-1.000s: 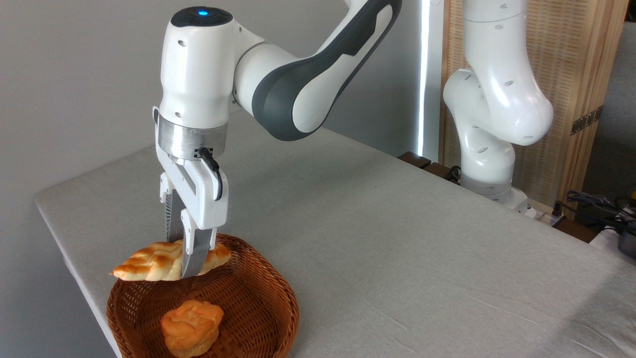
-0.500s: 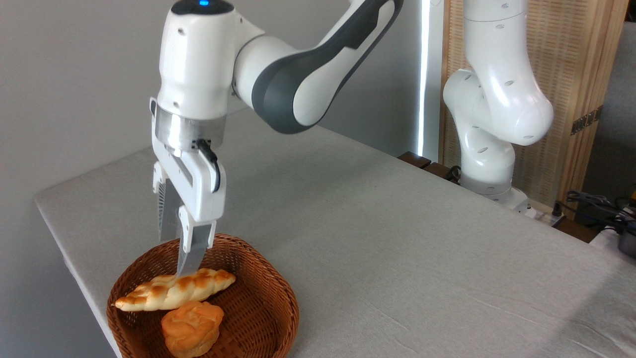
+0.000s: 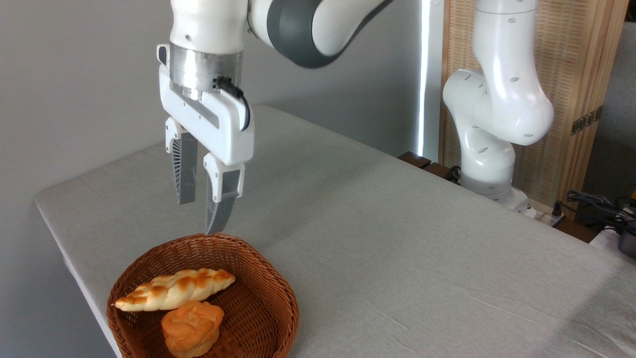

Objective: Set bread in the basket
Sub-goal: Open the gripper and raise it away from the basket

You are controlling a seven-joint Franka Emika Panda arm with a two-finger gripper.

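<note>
The braided bread [image 3: 174,289] lies flat inside the reddish-brown wicker basket [image 3: 272,286] at the table's front left corner, its left tip resting on the rim. A small round orange bun [image 3: 192,328] sits just in front of it in the same basket. My gripper [image 3: 198,218] hangs above the basket's back rim, open, with nothing between its fingers, well clear of the bread.
The grey cloth-covered table [image 3: 387,238] stretches to the right and back. The arm's white base [image 3: 489,164] stands at the table's far right edge, before a wooden slatted screen [image 3: 571,74]. Cables [image 3: 596,204] lie beyond the right edge. The basket sits close to the table's left edge.
One second ago my gripper held the bread over the basket. It let go, the bread dropped into the basket, and the gripper has risen and shifted slightly right.
</note>
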